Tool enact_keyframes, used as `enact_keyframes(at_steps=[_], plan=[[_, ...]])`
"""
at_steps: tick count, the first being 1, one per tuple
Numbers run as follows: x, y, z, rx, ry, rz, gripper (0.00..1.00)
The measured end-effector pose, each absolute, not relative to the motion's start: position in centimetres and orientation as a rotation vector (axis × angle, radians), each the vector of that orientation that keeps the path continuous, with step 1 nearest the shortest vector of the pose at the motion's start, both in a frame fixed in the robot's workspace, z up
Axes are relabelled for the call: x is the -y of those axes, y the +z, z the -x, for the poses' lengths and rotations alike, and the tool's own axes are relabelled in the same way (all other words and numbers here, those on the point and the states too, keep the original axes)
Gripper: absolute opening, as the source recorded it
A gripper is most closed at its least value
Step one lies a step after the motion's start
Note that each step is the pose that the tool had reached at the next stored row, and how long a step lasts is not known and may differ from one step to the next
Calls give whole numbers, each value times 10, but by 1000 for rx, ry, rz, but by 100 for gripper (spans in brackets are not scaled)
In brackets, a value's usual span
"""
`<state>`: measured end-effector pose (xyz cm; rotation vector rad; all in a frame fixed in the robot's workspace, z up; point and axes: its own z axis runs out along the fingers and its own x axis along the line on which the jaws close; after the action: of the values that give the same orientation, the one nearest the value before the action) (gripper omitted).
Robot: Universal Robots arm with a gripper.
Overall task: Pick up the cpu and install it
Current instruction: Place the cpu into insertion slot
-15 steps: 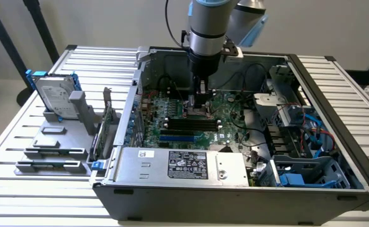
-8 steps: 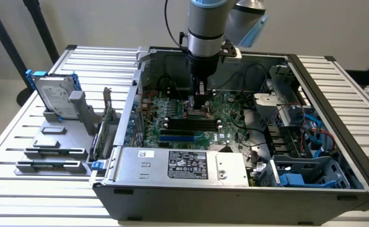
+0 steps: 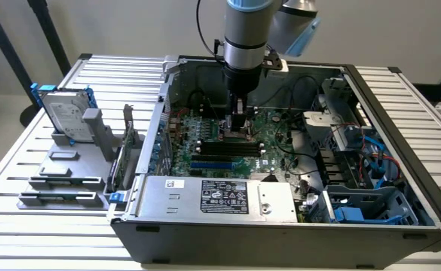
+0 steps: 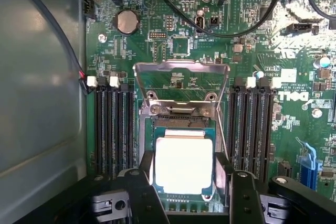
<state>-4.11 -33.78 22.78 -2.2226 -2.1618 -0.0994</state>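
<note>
The cpu (image 4: 184,163), a small square chip with a bright silver top and green edge, sits between my gripper's (image 4: 185,192) two black fingers (image 4: 143,190), which press against its opposite sides. It hangs level, right over the open socket (image 4: 181,115) on the green motherboard (image 4: 262,35). The socket's metal load plate (image 4: 181,74) is flipped up behind it. In the exterior view my gripper (image 3: 239,129) reaches straight down into the open computer case (image 3: 280,237), low over the middle of the board. I cannot tell whether the chip touches the socket.
Black memory slots (image 4: 113,124) flank the socket on both sides, and cables (image 4: 236,22) loop over the board. Outside the case, at the exterior view's left, a silver hard drive with blue rails (image 3: 66,113) stands in grey holder blocks (image 3: 66,180).
</note>
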Motion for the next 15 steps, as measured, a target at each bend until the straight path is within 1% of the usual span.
enact_keyframes(at_steps=[15], plan=[[338,218,41,2152,-94,2238,55]])
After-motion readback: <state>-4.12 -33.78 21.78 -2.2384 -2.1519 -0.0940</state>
